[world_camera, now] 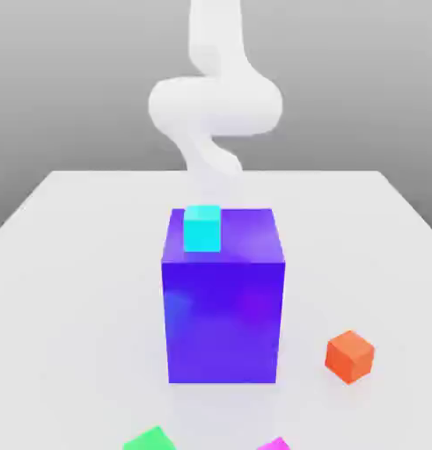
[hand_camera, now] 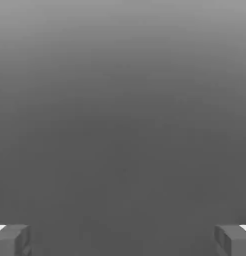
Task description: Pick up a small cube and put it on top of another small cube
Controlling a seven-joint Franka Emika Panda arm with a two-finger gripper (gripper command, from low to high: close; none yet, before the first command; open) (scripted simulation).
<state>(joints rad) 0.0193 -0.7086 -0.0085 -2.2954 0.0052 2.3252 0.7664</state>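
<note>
While fingers (hand_camera: 12, 240) stand at opposite edges | gripper (hand_camera: 123, 240): spread wide (fully apart) | held: nothing | touching: nothing, plain grey between.

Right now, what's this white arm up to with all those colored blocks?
Nothing is being handled yet. The white arm rises behind a big blue-purple block that has a cyan cube on top. Its end effector is open and empty. On the table, the magenta cube and green cube lie apart at the near edge, with an orange cube on the exterior view's right.
</note>
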